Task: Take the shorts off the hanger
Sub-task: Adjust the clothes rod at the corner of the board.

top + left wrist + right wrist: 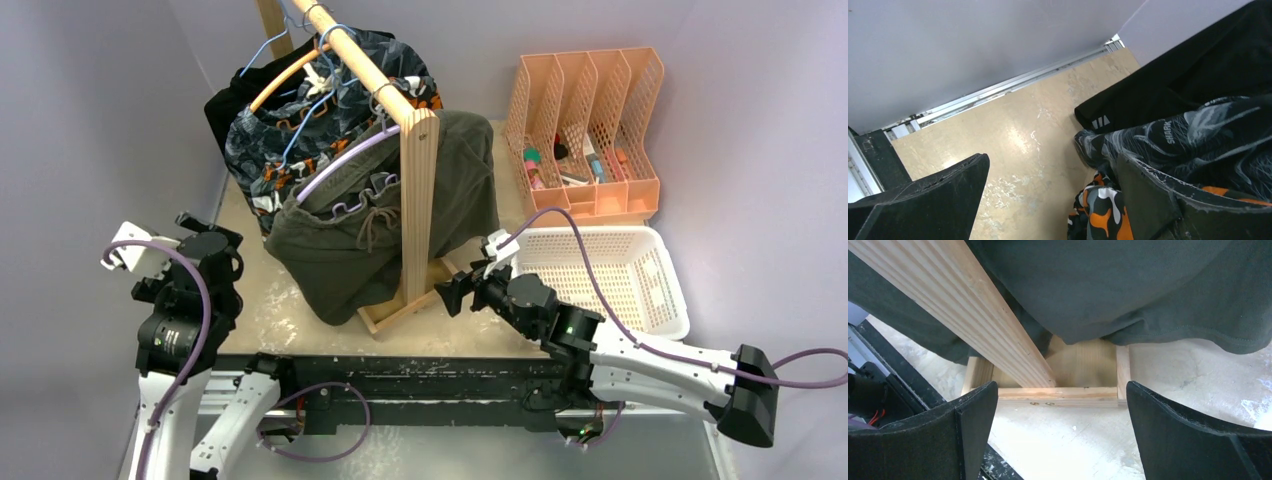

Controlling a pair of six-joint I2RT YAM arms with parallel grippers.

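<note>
Four pairs of shorts hang on hangers from a wooden rail (365, 65). The olive-green pair with drawstring (345, 250) hangs nearest on a purple hanger (335, 165). Behind it hang the orange-black-white camo pair (262, 180), the navy printed pair (375, 50) and the black pair (228, 100). My left gripper (212, 240) is open and empty, left of the shorts. Its wrist view shows the black (1193, 70), navy (1198, 135) and camo (1100, 210) pairs beside its right finger (1158, 200). My right gripper (460, 288) is open and empty, facing the rack's base (1058, 392) under the olive shorts (1128, 290).
The rack's upright wooden post (418, 200) stands in front of the olive shorts and shows in the right wrist view (963, 310). A white basket (655, 285) sits at the right. An orange file organiser (585, 130) with small items stands behind it.
</note>
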